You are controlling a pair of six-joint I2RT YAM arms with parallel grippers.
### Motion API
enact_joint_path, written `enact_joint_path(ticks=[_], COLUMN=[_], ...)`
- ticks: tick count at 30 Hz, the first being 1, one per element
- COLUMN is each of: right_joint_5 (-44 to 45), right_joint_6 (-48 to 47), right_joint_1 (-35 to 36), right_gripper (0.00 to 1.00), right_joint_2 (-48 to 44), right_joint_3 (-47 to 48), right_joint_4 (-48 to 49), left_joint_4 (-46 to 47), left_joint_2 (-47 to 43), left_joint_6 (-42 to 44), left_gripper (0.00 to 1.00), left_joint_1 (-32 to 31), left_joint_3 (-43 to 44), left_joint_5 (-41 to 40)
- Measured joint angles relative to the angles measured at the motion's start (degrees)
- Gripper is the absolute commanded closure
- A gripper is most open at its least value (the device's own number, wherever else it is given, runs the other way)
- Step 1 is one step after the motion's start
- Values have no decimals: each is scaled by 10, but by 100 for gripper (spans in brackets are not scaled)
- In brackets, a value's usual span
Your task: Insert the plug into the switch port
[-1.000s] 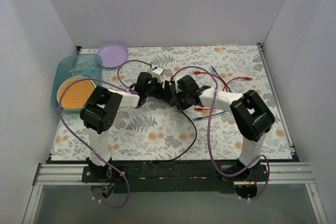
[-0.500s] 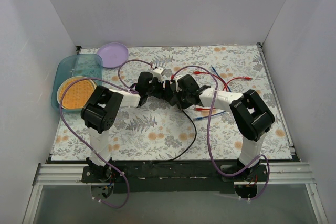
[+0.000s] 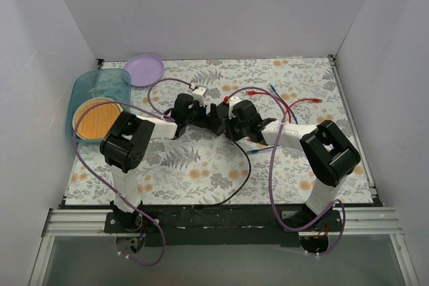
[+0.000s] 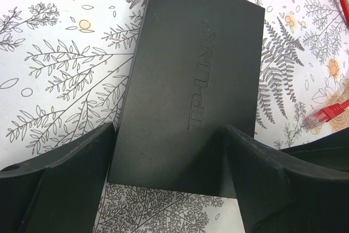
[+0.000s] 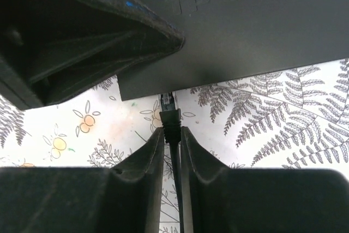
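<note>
Lying at the middle of the surface (image 3: 201, 165), the switch (image 4: 191, 80) is partly overlapped by the left gripper (image 4: 169, 132), jaws spread; grip cannot be told. The plug (image 5: 170, 117) is set against the switch's edge, its cable (image 5: 174, 189) flanked closely by the right gripper (image 5: 172, 132); clamping cannot be told

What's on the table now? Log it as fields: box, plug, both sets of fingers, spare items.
black box: flat on the patterned mat, logo up
plug: black, tip at the port in the box's edge; depth unclear
right fingers: close on either side just behind the plug; grip unclear
left fingers: one at a long side of the box, the other over its top; contact unclear
red cable: loose beside the box
purple plate: far left corner
blue bin: left edge, orange disc inside
</note>
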Motion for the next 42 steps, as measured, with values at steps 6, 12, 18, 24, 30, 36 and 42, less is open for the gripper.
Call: enact_joint_path(ticks=[6,12,18,24,30,36,42], right_joint_5=[-3,-3,17,56,102,132,139], right_joint_6=[12,14,12,-1,-2,0,17], right_joint_1=[0,0,0,0,-5,-28,-62], right_gripper=[52,37,23,7,5,5,6], right_joint_2=[-24,-61,-121,-233,-330,-375,-416], right_joint_3=[-11,-28,-64,-66,-78,-99,-134], right_joint_4=[66,98,75,35,-8,-71,-112], left_joint_4=[-26,-72,-132,-148,-137,-147,-151], left_joint_2=[-9,-30,-87,-177,-217,-193,-144], left_joint_6=[-17,-36,-47,-49,-54,-47,-39], left_gripper=[17,15,13,12,12,13,16], left_joint_1=[-3,0,7,10,1,-55,-116], left_joint_3=[4,5,-22,-33,-33,-12,26], left_joint_5=[-13,-38,-65,-43,10,35,40])
